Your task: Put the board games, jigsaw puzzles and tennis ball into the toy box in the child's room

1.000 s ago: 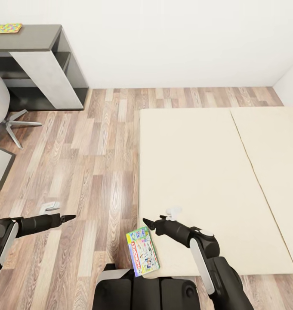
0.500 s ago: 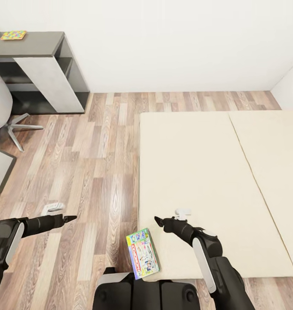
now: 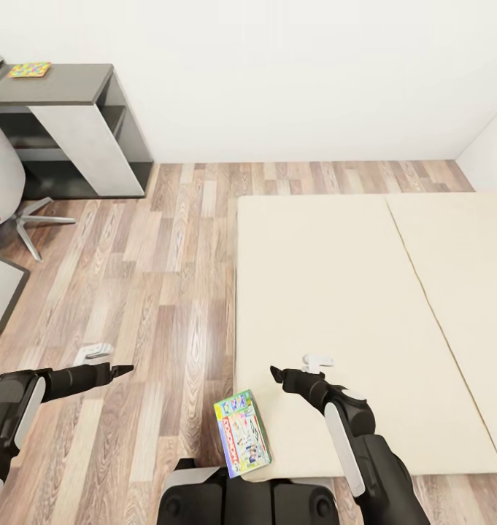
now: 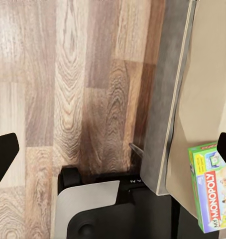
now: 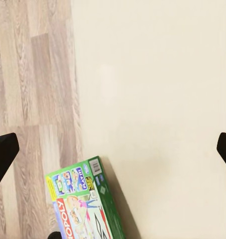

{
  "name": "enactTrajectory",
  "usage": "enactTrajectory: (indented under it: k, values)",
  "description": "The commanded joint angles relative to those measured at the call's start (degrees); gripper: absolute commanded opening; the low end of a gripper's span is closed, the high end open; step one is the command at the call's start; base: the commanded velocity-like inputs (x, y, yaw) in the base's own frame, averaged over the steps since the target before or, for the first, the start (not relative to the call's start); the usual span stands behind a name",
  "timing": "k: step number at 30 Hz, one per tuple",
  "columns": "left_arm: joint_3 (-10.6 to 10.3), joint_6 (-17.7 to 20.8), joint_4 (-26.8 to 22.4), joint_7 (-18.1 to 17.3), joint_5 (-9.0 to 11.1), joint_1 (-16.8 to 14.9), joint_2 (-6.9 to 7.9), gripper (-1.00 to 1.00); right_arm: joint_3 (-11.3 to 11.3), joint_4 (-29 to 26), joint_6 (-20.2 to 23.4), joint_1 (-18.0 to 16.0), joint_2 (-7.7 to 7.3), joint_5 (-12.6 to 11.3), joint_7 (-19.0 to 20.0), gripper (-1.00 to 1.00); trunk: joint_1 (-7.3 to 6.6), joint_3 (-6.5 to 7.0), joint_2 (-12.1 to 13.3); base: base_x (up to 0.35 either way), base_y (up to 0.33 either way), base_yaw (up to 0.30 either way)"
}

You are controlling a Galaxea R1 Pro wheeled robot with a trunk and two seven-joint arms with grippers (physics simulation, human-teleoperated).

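Green-white Monopoly board game [image 3: 241, 432]: lying on the near corner of the beige bed [image 3: 365, 306], not yet picked up; right gripper [image 3: 275, 375] just beside it and left gripper [image 3: 124, 370] over the floor, both spread and empty; one jigsaw puzzle [image 3: 29, 69] on the distant table [image 3: 66, 76].

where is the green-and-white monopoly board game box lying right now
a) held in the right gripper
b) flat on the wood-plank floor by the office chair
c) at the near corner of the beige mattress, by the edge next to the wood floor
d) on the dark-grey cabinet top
c: the green-and-white Monopoly board game box lies on the beige mattress at its near corner beside the wood-plank floor, with the right gripper open above and clear of it.
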Motion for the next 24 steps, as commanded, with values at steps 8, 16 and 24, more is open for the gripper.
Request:
enactTrajectory:
  k: [8,16,24]
  values:
    - [0.06,0.50,-0.02,-0.05,0.31,-0.11,-0.03,1.00,0.00,-0.08,-0.02,-0.02,0.06,-0.06,-0.15,1.00,0.04,0.20,-0.09,0.000,0.000,0.000]
    - [0.06,0.51,-0.02,-0.06,0.26,-0.12,-0.25,1.00,0.00,-0.22,-0.09,-0.08,0.10,0.12,-0.13,1.00,0.04,0.22,-0.09,0.000,0.000,0.000]
    - [0.06,0.52,-0.02,-0.06,0.32,-0.12,-0.29,1.00,0.00,-0.35,-0.09,-0.06,0.11,-0.14,-0.03,1.00,0.04,0.23,-0.09,0.000,0.000,0.000]
